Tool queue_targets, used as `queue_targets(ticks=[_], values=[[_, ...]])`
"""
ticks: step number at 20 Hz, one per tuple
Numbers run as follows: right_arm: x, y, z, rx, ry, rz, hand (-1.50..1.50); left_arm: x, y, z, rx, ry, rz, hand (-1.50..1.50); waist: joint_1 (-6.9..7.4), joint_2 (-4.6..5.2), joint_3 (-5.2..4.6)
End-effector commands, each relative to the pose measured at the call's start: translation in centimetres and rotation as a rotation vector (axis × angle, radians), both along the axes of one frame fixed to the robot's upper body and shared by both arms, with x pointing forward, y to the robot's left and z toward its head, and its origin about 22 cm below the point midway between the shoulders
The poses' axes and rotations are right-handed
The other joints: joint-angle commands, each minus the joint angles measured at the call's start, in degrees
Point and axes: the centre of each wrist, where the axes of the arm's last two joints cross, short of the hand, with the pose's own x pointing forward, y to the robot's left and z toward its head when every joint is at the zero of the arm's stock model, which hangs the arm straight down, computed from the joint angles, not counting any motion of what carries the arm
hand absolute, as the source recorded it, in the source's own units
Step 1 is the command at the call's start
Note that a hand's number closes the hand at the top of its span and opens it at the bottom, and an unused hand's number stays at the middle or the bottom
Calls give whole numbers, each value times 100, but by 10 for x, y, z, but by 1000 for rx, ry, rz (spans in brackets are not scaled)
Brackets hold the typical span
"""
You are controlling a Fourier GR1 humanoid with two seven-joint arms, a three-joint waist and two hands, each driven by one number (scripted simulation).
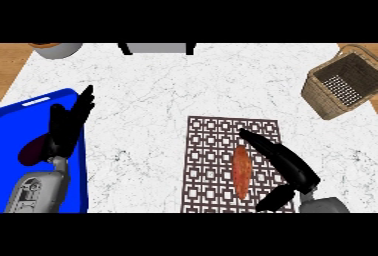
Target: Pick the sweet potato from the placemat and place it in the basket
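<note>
A white marble counter [170, 85] with fine grey veins fills most of the view. Bare wood [13, 62] shows past its left edge and again at the far right corner. At the far edge stands a grey block with dark legs [157, 48], and left of it a pale round pot [57, 49]. A blue tray [44, 107] lies at the left side. Light falls evenly.

The long, slim orange-brown sweet potato [241, 172] is lying flat w/ its length running top-to-bottom, approx. centre of the brown rectangular placemat w/ white lattice pattern [210, 150], while the square tan wicker basket [341, 84] is sitting tilted, well apart at the counter's upper right corner.
</note>
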Motion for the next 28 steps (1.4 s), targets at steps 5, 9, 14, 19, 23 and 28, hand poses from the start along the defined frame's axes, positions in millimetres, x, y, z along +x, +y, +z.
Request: queue_targets(ticks=[5,9,14,19,23,28], values=[[-5,20,-8,-11,24,-5,-150,-3,0,-7,-4,8,0,0,-7,-2,-1],[2,26,-18,9,40,2,-150,-9,-1,-13,3,-14,4,0,-2,-1,-1],[12,36,-30,-47,15,57,150,-8,-2,-8,7,6,4,0,8,1,0],[2,41,-29,-73,-142,47,150,-9,15,6,12,-4,-7,0,7,-3,0],[16,37,2,-329,-149,25,150,3,6,10,-5,-10,-3,0,-10,-18,-8],[55,21,64,-759,-187,-51,150,-7,3,-9,-6,8,-7,0,13,-35,-25]])
